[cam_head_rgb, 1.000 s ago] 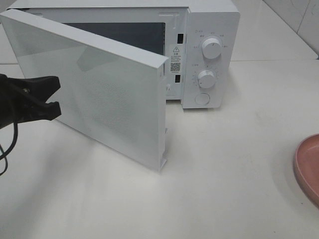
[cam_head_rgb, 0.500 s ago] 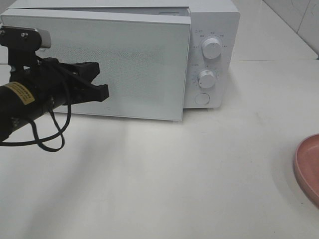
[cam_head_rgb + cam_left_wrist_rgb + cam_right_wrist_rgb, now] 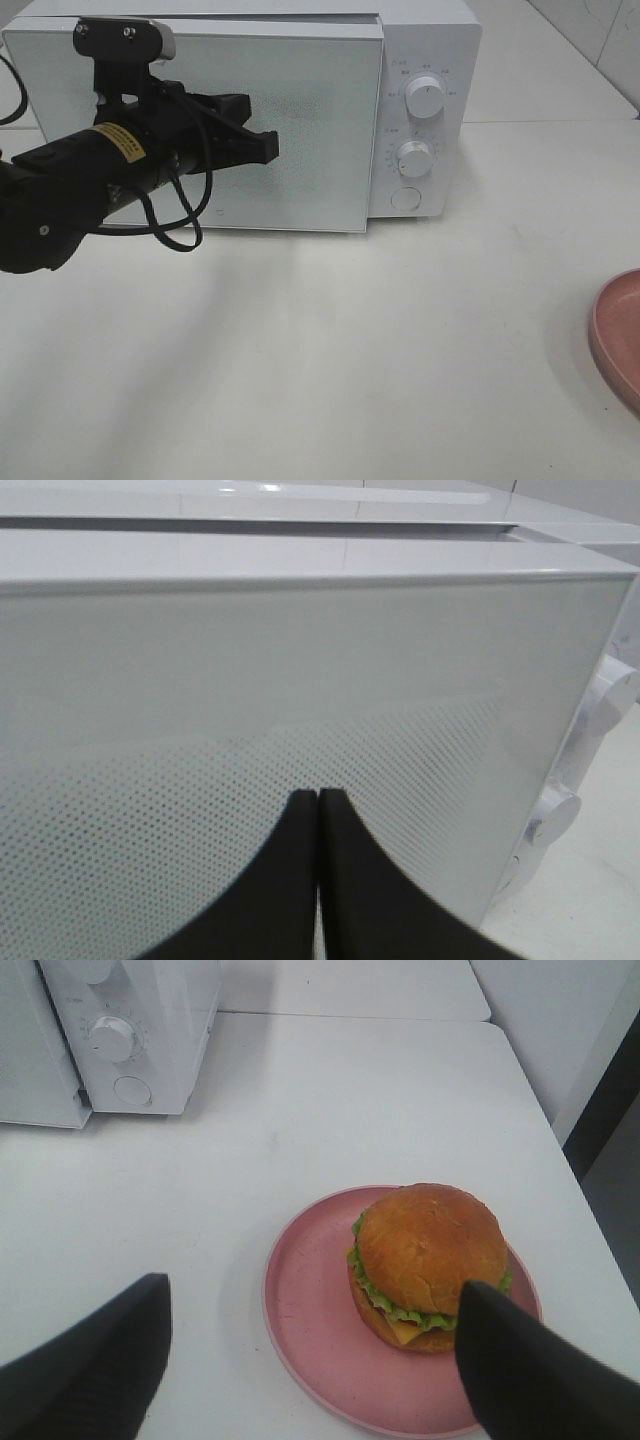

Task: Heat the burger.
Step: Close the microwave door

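Observation:
The burger, with a golden-brown bun, green lettuce and yellow cheese, sits on a round pink plate in the right wrist view. My right gripper hangs above the plate, open and empty, with its fingers wide apart. The white microwave stands at the back. Its door is almost flush with the body, with a thin gap along its top. My left gripper is shut and empty, its tips against the door's front. The left wrist view shows the same shut tips on the dotted door.
In the exterior view only the plate's rim shows at the right edge, and the burger is out of frame. Two knobs and a round button are on the microwave's right panel. A white table lies in front.
The microwave door has swung from wide open to nearly shut. My left gripper has moved right and towards the microwave, staying against the door.

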Tool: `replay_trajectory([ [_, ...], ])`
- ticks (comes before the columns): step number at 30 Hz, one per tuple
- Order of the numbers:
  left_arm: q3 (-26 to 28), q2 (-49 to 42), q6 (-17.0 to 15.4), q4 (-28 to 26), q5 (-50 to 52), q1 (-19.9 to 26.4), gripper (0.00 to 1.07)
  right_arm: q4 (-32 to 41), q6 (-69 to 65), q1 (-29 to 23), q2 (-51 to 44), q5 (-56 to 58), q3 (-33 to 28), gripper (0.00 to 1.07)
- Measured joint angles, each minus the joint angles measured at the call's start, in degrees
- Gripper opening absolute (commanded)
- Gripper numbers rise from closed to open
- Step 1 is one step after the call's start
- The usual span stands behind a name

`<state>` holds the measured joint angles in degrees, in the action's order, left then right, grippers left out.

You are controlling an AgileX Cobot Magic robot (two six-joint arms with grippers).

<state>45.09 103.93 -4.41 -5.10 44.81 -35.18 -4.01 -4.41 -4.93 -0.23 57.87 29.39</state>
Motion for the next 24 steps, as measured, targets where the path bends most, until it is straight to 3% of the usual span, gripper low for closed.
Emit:
replay_trajectory([
  [8, 6.70, 4.07, 0.06, -0.52, -3.27, -0.06, 0.00, 0.00, 0.00, 0.00, 0.00, 0.00, 0.00, 0.76],
  [24, 18.28, 12.15, 0.29, 3.61, -9.11, -1.55, 0.00, 0.00, 0.00, 0.00, 0.00, 0.00, 0.00, 0.76],
])
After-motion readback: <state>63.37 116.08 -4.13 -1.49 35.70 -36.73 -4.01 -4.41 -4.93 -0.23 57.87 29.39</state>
